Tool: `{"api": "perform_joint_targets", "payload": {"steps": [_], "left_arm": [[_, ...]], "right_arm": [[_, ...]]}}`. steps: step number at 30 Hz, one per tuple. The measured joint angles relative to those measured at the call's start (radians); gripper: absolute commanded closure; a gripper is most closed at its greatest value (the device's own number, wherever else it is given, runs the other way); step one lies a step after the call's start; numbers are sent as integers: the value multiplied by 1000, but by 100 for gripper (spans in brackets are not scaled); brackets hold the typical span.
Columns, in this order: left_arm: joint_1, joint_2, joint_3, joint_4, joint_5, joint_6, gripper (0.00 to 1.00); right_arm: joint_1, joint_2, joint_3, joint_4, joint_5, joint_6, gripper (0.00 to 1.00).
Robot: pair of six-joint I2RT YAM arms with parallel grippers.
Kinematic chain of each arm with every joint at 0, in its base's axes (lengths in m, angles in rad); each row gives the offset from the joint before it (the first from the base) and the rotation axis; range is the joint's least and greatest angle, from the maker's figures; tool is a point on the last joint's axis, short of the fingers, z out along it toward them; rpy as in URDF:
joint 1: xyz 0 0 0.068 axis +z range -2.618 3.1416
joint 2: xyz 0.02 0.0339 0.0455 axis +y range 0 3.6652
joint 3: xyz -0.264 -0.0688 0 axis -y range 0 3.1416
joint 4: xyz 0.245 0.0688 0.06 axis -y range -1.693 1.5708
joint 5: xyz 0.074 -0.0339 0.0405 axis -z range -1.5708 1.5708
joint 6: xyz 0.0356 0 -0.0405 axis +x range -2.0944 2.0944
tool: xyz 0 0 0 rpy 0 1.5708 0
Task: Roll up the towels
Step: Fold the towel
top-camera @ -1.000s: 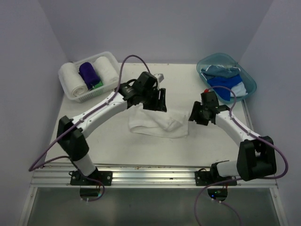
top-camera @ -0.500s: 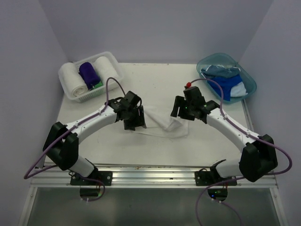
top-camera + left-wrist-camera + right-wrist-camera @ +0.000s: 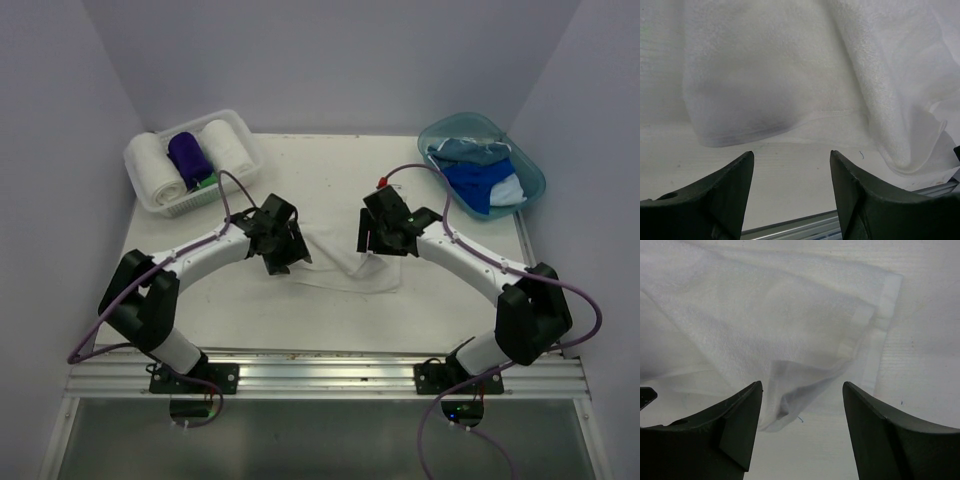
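White towel lying rumpled on white table, left gripper hovering over its left end, right gripper over its right, both jaws gaping empty, lilac walls behind

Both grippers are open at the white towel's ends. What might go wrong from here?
1. The white cloth towel lies rumpled with overlapping folds, so a roll may start lopsided.
2. The open right gripper faces a doubled-over corner and might pinch only one layer.
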Motion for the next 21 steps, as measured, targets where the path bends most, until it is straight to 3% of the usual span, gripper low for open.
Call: {"api": "perform_joint_targets", "payload": {"steps": [7, 21], "left_arm": [[-5, 23, -11, 36, 1, -64, 28], [-3, 75, -26, 51, -56, -69, 40]], "right_arm": [[0, 0, 0, -4, 8, 0, 30], [0, 24, -21, 16, -41, 27, 32]]}}
